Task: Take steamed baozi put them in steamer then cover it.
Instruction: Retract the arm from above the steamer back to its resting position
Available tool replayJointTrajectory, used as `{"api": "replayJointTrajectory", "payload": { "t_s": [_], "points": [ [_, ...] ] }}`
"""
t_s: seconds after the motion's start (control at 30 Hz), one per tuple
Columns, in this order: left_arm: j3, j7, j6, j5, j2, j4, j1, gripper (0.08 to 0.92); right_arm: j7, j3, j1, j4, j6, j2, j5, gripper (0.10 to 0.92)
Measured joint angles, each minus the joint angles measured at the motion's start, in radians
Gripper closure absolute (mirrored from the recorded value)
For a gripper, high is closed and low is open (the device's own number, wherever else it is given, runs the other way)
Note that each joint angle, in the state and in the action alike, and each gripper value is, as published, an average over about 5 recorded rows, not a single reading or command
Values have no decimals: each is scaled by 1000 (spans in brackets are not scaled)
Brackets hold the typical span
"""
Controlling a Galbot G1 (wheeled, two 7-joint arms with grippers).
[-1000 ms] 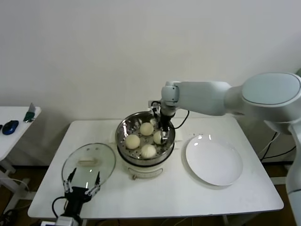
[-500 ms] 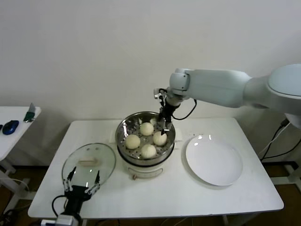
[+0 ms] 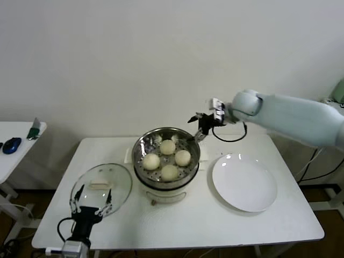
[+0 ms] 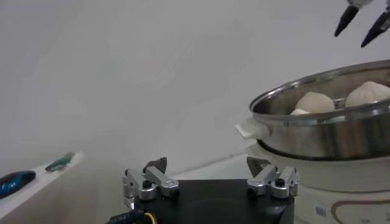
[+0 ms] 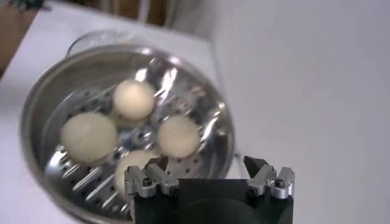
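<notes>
Our right gripper (image 3: 200, 128): jaws spread, empty, above the steamer's (image 3: 166, 156) far rim | left gripper (image 3: 90, 201): jaws spread, empty, high over the near edge of the glass cover (image 3: 101, 187), left of the steamer | four baozi (image 3: 167, 157) in the steamer | next we should pinch the cover's bar handle (image 3: 98, 185) squarely, lift level, centre it over the steamer.

White plate (image 3: 244, 185) on white table (image 3: 215, 226); side table (image 3: 11, 156) left.
</notes>
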Motion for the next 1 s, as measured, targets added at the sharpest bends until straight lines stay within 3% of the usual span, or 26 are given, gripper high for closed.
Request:
{"api": "replayJointTrajectory", "payload": {
  "t_s": [0.43,1.0],
  "points": [
    [-5,30,-4,133,-18,5,-7,177,270,636,-592,142,172,-208,-77,203],
    [0,13,19,812,15,107,-83,177,412,1571,-1441,302,159,-62,-209,203]
  ]
}}
